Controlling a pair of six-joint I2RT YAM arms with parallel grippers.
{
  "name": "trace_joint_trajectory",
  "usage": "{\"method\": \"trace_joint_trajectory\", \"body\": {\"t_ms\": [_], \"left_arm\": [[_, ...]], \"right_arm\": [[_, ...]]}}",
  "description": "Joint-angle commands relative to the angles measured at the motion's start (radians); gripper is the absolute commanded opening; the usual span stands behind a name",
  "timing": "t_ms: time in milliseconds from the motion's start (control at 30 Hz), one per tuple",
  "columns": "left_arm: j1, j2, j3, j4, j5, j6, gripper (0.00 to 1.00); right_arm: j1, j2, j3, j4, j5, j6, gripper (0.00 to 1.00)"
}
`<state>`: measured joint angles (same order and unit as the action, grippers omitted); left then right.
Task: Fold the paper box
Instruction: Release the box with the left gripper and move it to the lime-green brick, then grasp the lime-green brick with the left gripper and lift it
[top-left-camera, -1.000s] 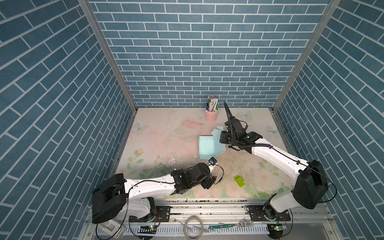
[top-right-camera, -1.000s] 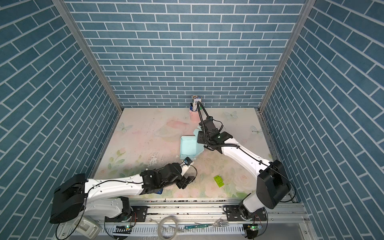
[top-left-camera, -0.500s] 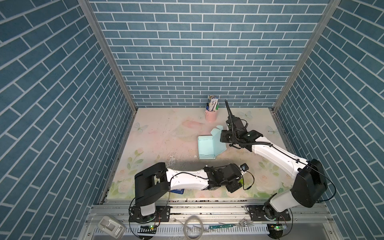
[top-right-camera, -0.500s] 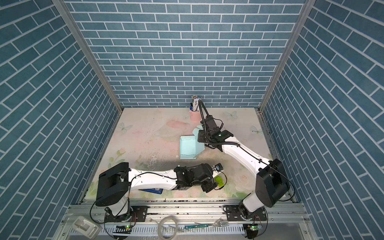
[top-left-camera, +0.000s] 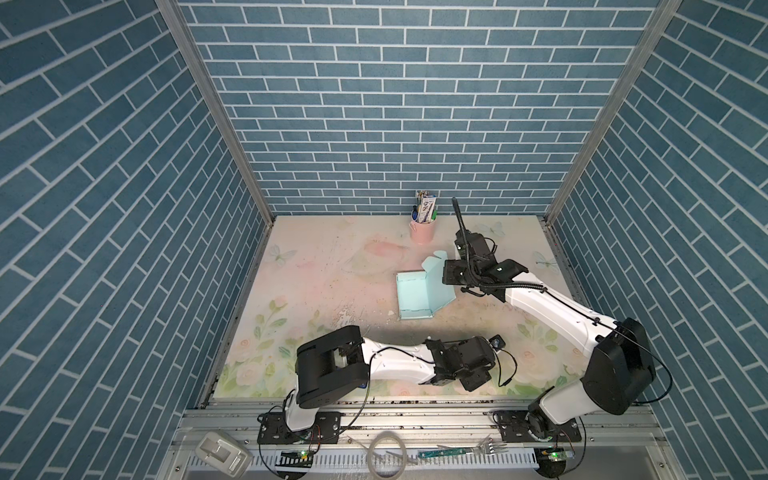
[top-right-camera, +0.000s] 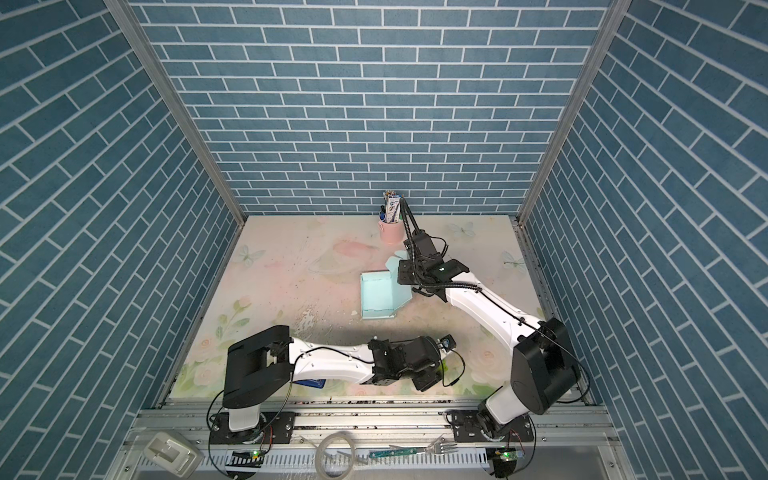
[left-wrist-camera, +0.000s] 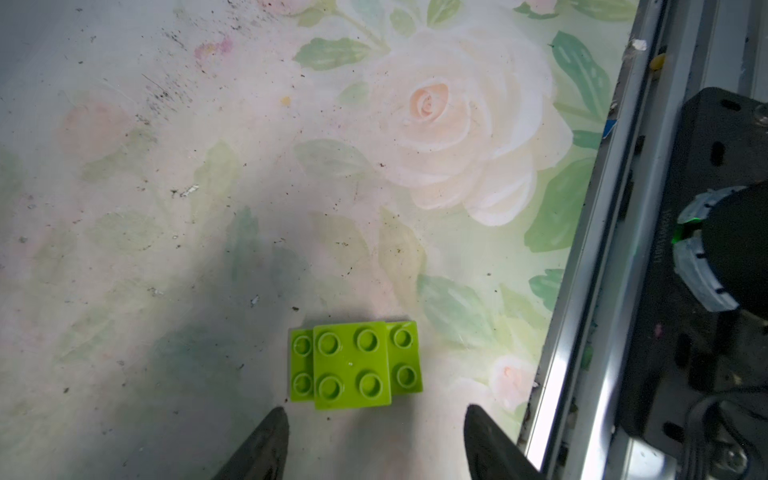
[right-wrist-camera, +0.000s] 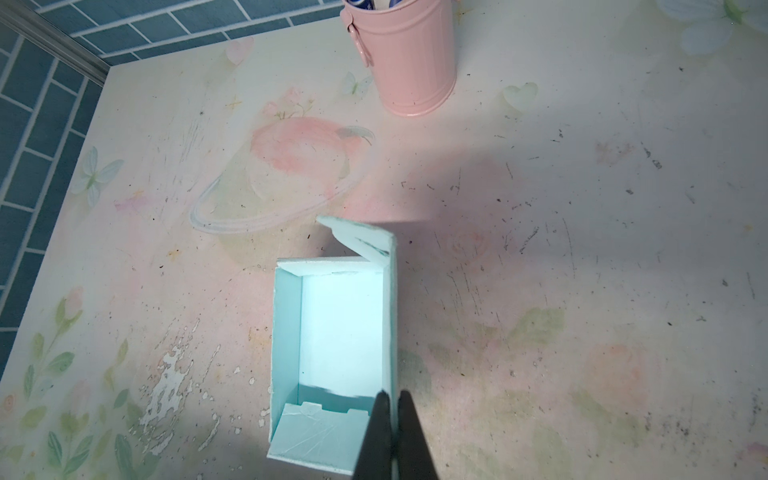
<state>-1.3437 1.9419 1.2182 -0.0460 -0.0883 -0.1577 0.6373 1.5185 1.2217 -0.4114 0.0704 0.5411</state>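
Left gripper had swung across the table's front to hover, claws spread, by the green brick, well apart from the paper box mid-table. The right gripper, closed, seemingly pinched its raised lid, so folding looked stalled.

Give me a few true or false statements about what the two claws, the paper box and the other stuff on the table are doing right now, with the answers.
1. The right claw is shut on the lid of the paper box. True.
2. The left claw grips the green brick. False: its jaws stand open, and the brick lies on the table just ahead of it.
3. The pink cup lies tipped over. False: it stands upright.
4. The paper box is open on top. True.
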Motion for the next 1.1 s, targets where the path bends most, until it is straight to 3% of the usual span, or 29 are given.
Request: {"method": "trace_joint_trajectory", "body": {"t_ms": [0,567,733,1067], "left_arm": [[-0.009,0.033,0.047,0.024,-0.045,-0.036,0.66],[-0.008,0.127,0.119,-0.020,-0.091,-0.067,0.48],[-0.009,0.135,0.117,-0.024,-0.106,-0.081,0.35],[-0.010,0.085,0.082,-0.014,-0.124,-0.090,0.29]], "right_arm": [[-0.007,-0.017,-0.008,-0.008,-0.024,-0.027,0.00],[-0.008,-0.029,-0.049,0.029,-0.044,-0.024,0.00],[-0.008,-0.035,-0.063,0.037,-0.043,-0.021,0.00],[-0.010,-0.044,-0.073,0.036,-0.028,-0.023,0.00]]}}
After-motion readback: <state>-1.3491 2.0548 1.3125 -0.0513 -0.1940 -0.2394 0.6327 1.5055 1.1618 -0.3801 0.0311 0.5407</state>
